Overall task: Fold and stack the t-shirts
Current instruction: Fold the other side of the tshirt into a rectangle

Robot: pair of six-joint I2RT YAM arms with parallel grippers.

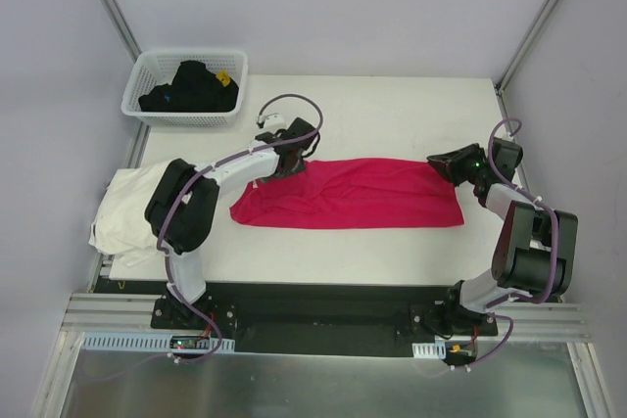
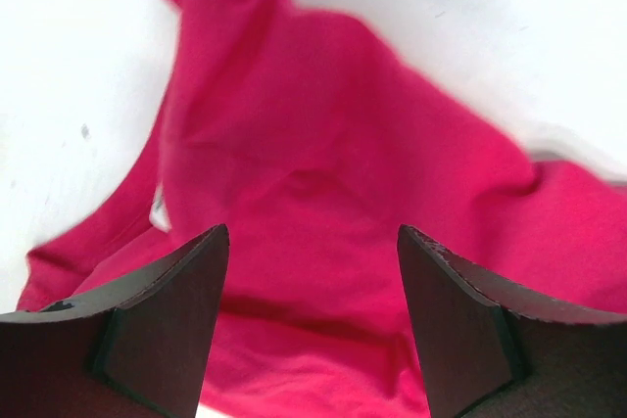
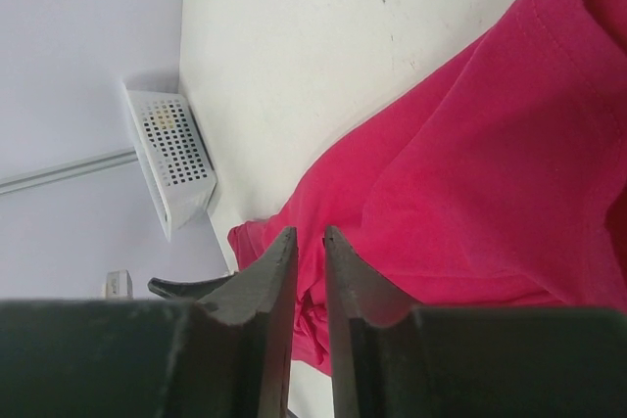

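The magenta-red t-shirt [image 1: 353, 193] lies as a long folded band across the middle of the table [image 1: 392, 105]. My left gripper [image 1: 284, 160] hovers over the band's upper left corner. Its jaws are open, and red cloth [image 2: 323, 173] lies below the gap between the fingertips [image 2: 313, 232]. My right gripper [image 1: 449, 165] is at the band's upper right corner. Its fingers [image 3: 309, 234] are a narrow slit apart with red cloth [image 3: 470, 173] showing in the slit; I cannot tell whether it is pinched. The cream-white t-shirt [image 1: 127, 208] lies crumpled over the table's left edge, beside the left arm.
A white lattice basket [image 1: 186, 85] [image 3: 171, 159] holding dark clothes stands at the back left corner. Grey walls and metal posts close in the back and both sides. A black rail with both arm bases runs along the near edge.
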